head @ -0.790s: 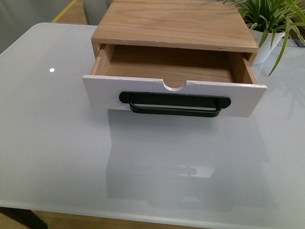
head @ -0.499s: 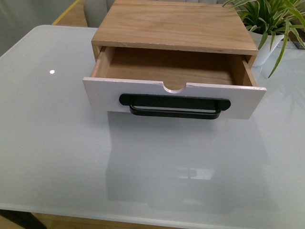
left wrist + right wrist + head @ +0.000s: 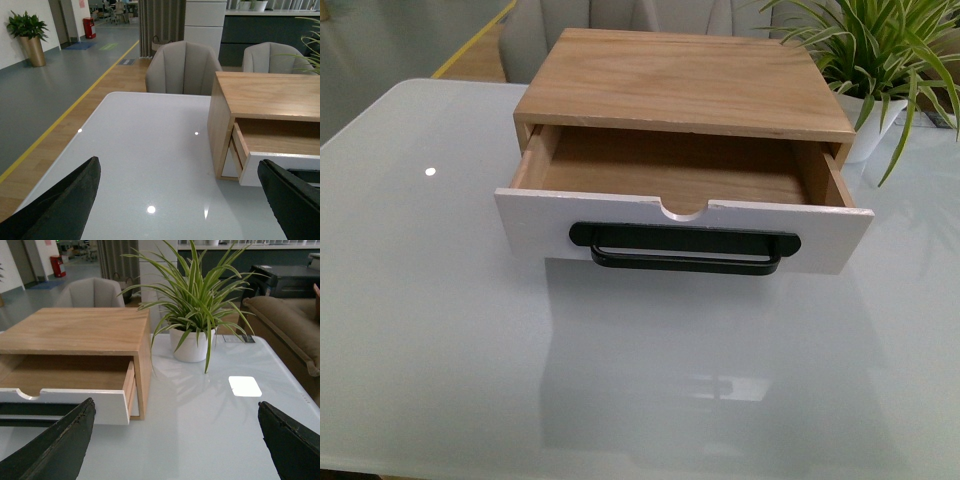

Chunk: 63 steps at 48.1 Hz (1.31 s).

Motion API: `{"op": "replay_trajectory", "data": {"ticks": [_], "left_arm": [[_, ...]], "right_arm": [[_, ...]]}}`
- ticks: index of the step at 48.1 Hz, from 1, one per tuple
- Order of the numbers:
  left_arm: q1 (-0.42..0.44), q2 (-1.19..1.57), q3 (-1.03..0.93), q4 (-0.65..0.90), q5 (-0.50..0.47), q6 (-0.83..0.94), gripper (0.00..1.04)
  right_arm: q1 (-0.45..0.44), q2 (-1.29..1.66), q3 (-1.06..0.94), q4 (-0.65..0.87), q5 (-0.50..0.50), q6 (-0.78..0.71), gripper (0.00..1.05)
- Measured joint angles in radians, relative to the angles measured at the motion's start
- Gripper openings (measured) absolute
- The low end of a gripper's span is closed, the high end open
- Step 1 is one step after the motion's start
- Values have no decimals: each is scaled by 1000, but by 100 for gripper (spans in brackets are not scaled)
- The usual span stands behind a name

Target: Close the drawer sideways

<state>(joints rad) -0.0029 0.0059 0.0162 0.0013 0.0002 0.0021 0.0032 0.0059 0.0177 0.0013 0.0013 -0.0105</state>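
Nothing on the table has shifted in the last second. Only the front view has tipped up a little, so the wooden case [image 3: 685, 80] sits lower in it than before and the grey chairs [image 3: 620, 15] behind now show. The drawer [image 3: 620, 215] is as far out as it was, pulled well out of the case toward the robot in the middle of the pale glossy table [image 3: 420, 320]. Its white front carries the black bar handle [image 3: 685, 240] under the half-round notch, and its wooden floor is on show (the front looks a touch askew to the case).

Off to the case's left side, the left gripper [image 3: 177, 162] hangs above the table with its dark fingers [image 3: 65, 210] spread wide, holding nothing and well clear of the drawer. The right gripper [image 3: 176, 404] is on the other side, also spread wide with nothing between its fingers [image 3: 55, 450], looking along the drawer's right end. A striped leafy plant [image 3: 192, 285] in a white pot [image 3: 192, 345] stands just beside the case's far right corner.
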Motion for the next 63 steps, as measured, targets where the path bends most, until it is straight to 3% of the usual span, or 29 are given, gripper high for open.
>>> {"op": "replay_trajectory", "data": {"ticks": [2,5,7,13,20,28,34,43,63], "left_arm": [[5,11,6,-23,22,8,96],[9,122,77,-211,140,42,96],[-17,219,96,-238,168,62,96],[-100,475,105,-32,222,142,96],[-125,795,154,245,323,225,96],[-154,1190,249,478,444,364,96],[-179,1388,320,517,488,484,96],[-212,1522,392,532,543,602,96],[-277,1714,534,547,604,724,96]], "right_arm": [[1,7,3,-11,7,0,96],[10,108,53,-133,43,-11,96],[6,220,66,-110,20,-41,96],[-8,537,85,146,-53,-212,96],[6,864,152,380,-125,-435,96],[84,1209,254,433,-164,-686,96],[132,1365,324,444,-162,-852,96],[187,1479,395,451,-160,-978,96],[294,1618,517,377,-210,-1144,96]]}}
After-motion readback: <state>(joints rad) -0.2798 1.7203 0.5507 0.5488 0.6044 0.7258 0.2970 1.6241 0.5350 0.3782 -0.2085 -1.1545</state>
